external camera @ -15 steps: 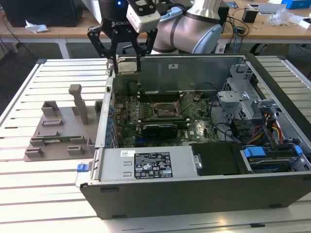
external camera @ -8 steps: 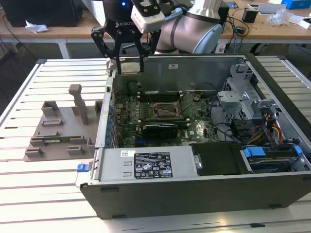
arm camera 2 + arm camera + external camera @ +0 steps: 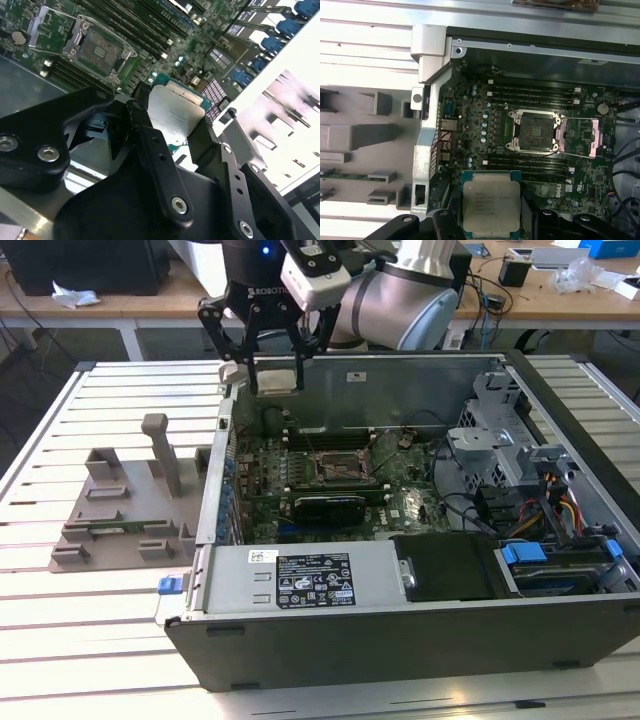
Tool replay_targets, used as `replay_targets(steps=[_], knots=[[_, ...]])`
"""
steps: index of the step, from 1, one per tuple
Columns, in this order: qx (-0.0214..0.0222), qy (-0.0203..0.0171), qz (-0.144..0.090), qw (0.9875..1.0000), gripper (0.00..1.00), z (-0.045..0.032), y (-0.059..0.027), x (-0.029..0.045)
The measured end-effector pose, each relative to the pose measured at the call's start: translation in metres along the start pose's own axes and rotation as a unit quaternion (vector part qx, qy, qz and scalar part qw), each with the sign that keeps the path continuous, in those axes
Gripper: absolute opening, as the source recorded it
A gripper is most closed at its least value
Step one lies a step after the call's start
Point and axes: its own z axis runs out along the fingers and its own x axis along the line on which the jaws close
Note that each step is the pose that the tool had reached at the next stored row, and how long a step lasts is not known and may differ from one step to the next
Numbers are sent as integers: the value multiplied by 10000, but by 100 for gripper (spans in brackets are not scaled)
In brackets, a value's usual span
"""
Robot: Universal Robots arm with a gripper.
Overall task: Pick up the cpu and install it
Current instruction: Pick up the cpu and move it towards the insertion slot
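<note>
Above the open computer case, the tool clamps the cpu

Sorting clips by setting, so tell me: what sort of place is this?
Likely a robotics lab: an opened computer case lies on a slatted table beside grey fixture blocks, wooden desks stand behind, and the end effector holds the cpu.

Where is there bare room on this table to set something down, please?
Free: the table slats in front of the grey fixture, at the exterior view's left of the computer case. Crowded: the case's inside, with the gripper holding the cpu above it.
</note>
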Motion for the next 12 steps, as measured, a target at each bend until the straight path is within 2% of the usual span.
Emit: replay_targets(steps=[12], knots=[[1,0,0,10000,55,25,-7,-98]])
